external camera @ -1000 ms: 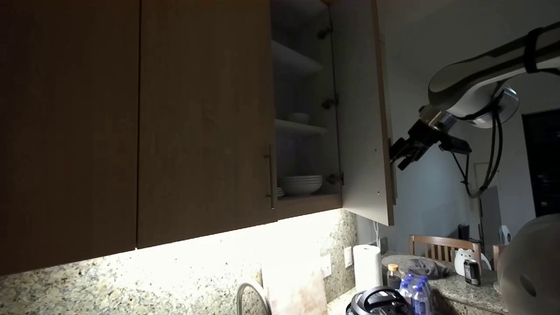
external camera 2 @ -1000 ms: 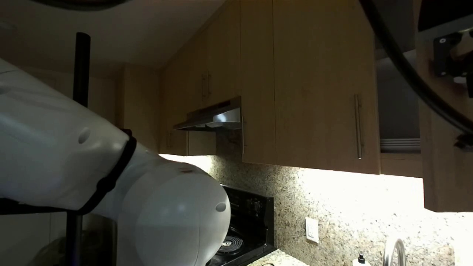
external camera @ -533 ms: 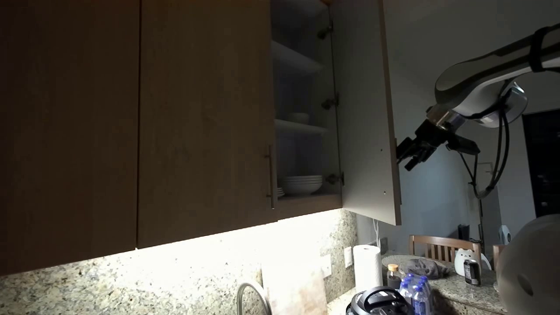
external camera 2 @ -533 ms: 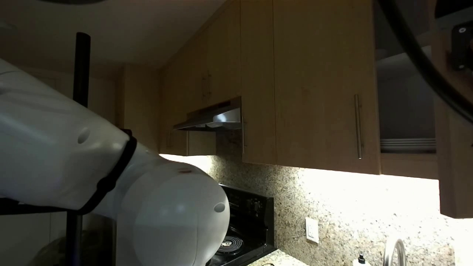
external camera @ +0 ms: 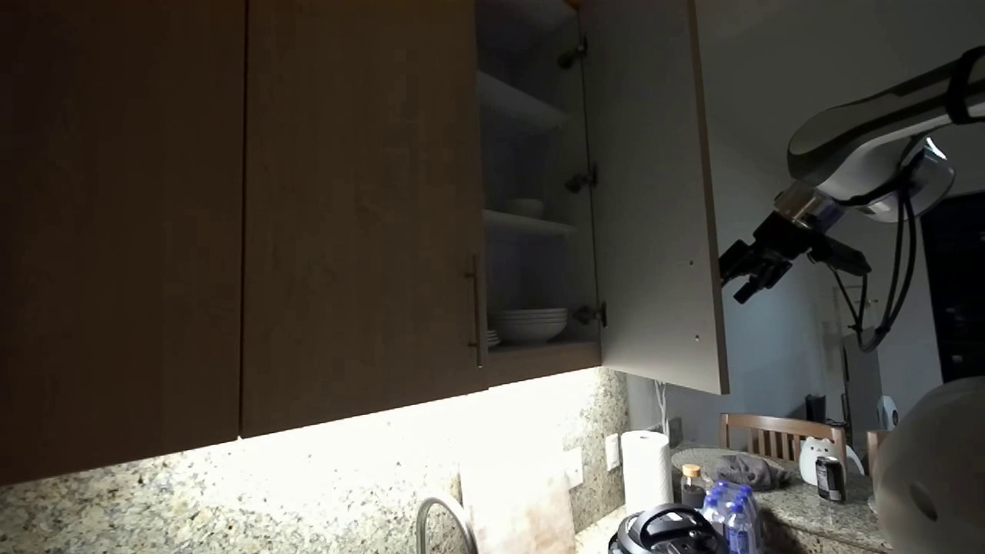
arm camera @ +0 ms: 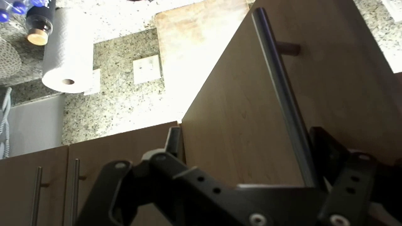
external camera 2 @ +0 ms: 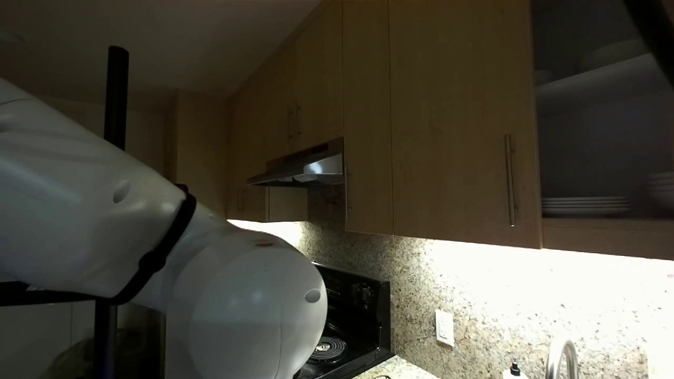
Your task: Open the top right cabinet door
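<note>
"The door (external camera: 654,192) has swung wider since the earlier frame, our gripper (arm camera: 245,135) moving with it."

"Are we gripping it?"

"No, our fingers (arm camera: 173,141) are spread, the handle (arm camera: 281,84) between them, just beside one."

"What's in our way?"

"The door, hinged on the right of the cabinet (external camera: 545,357), hides its handle in an exterior view. Bowls (external camera: 529,327) sit inside; paper towels (external camera: 647,473) and bottles (external camera: 737,532) stand below."

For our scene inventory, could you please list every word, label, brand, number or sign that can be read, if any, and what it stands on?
No text is readable in any view.
Dark can: markings too small to read.
Blue-capped bottles: labels too small and blurred to read.
Stove panel: any marks too small and dark to read.
</note>
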Robot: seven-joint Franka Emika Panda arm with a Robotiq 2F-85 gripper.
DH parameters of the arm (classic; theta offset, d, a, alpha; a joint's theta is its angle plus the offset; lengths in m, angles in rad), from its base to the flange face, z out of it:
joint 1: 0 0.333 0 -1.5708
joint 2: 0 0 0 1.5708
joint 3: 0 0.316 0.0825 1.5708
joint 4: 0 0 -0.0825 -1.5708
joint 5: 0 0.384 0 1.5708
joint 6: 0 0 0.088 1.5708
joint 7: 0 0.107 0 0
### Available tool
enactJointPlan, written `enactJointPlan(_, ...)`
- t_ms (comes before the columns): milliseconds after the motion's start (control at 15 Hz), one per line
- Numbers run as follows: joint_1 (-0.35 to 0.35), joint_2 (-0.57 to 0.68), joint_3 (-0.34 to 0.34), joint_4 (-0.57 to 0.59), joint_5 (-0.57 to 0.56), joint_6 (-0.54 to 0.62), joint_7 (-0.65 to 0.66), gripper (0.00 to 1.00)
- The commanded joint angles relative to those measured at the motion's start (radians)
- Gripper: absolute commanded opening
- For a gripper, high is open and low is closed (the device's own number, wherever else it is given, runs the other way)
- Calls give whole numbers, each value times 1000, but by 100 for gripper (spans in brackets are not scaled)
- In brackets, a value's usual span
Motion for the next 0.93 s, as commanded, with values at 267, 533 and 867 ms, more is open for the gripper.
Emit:
enactJointPlan(267,-63,75,76,89,-6,25,59,100)
enactJointPlan(533,-109,89,110,100,-25,-32,58,100)
enactJointPlan(867,-149,122,139,137,-39,-103,62,100)
